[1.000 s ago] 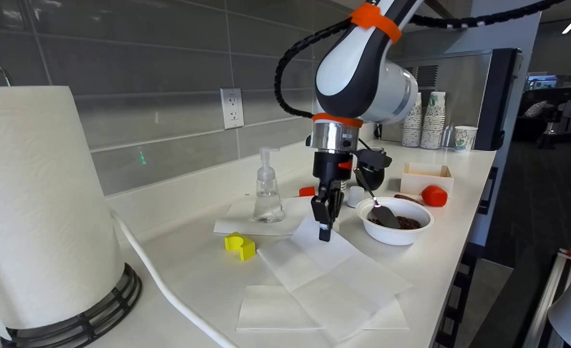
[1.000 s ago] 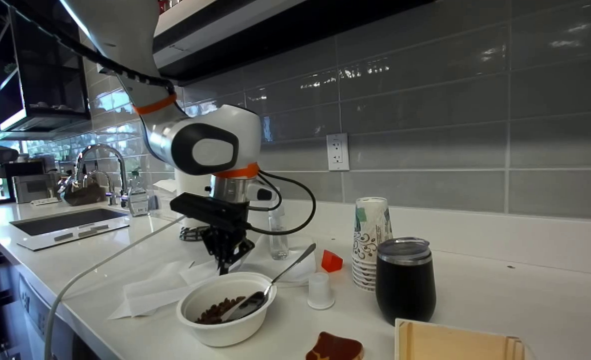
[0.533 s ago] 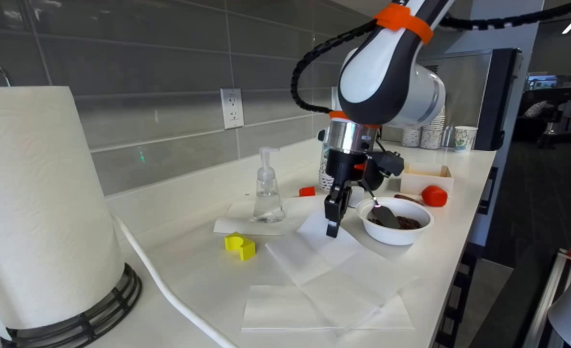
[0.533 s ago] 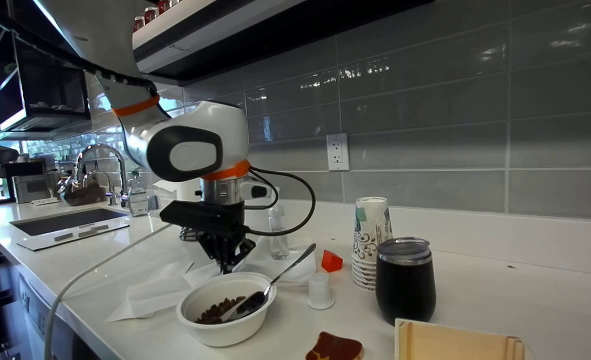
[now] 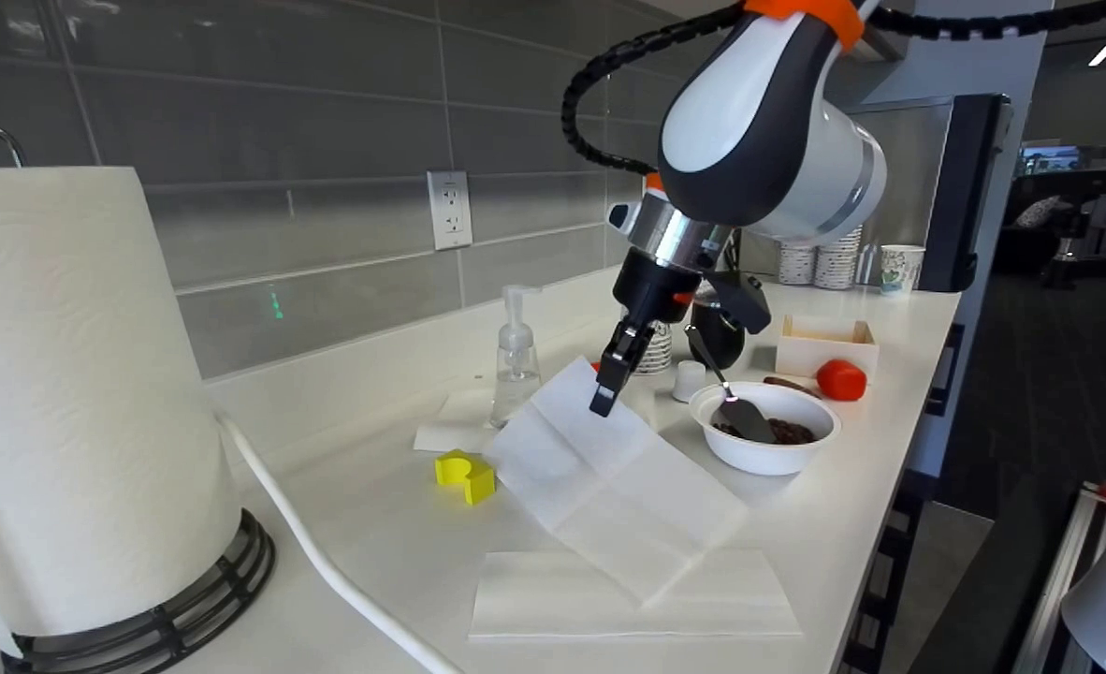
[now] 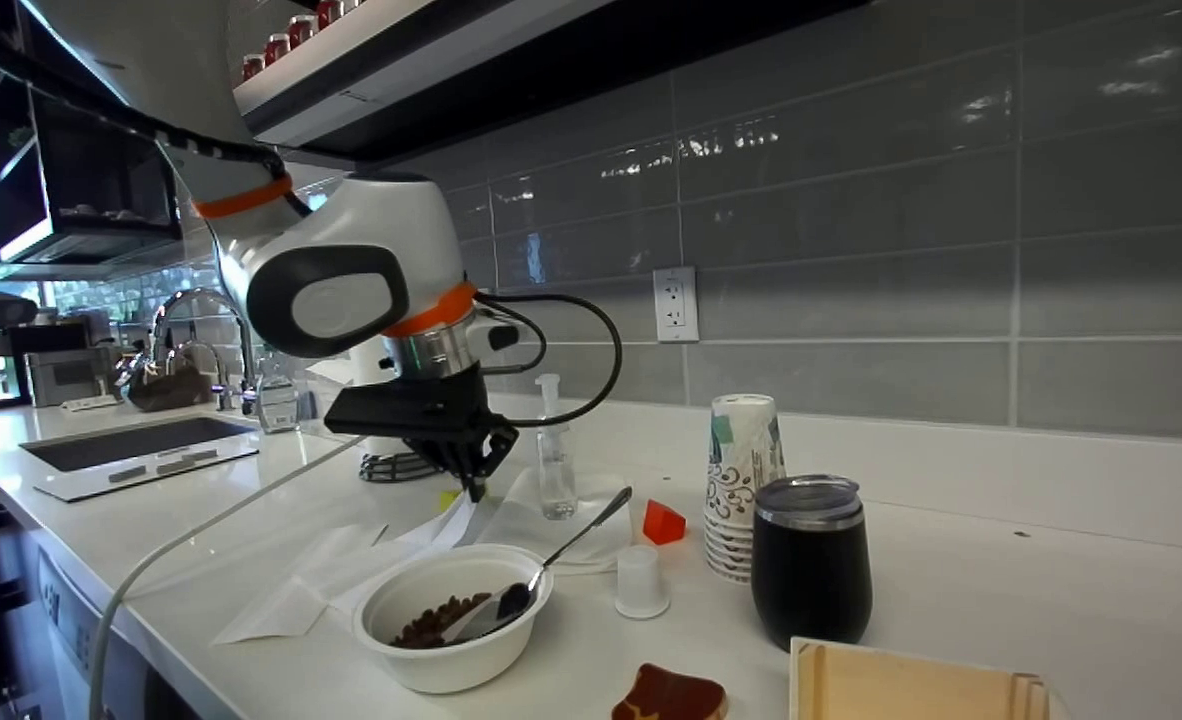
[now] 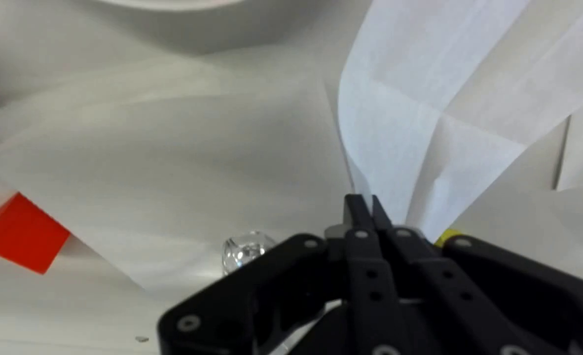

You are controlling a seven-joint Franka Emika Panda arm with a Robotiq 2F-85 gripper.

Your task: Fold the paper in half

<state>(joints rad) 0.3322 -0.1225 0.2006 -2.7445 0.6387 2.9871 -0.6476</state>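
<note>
Your black gripper [image 5: 602, 403] pinches the white paper square [image 5: 618, 482]; pull, and its unpinned end below your grip may slide.

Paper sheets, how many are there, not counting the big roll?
3: the paper in the hand, a flat sheet at the bottom of an exterior view, another sheet under the pump bottle. More may hide beneath.

Both exterior views look across the counter [image 5: 375, 538] at the paper [image 5: 614, 487], the wrist view from close above.

Arm [image 5: 759, 122] bent, wrist [image 5: 676, 234] tilted, fingers [image 7: 358, 214] pinched together and slanting downward.
</note>
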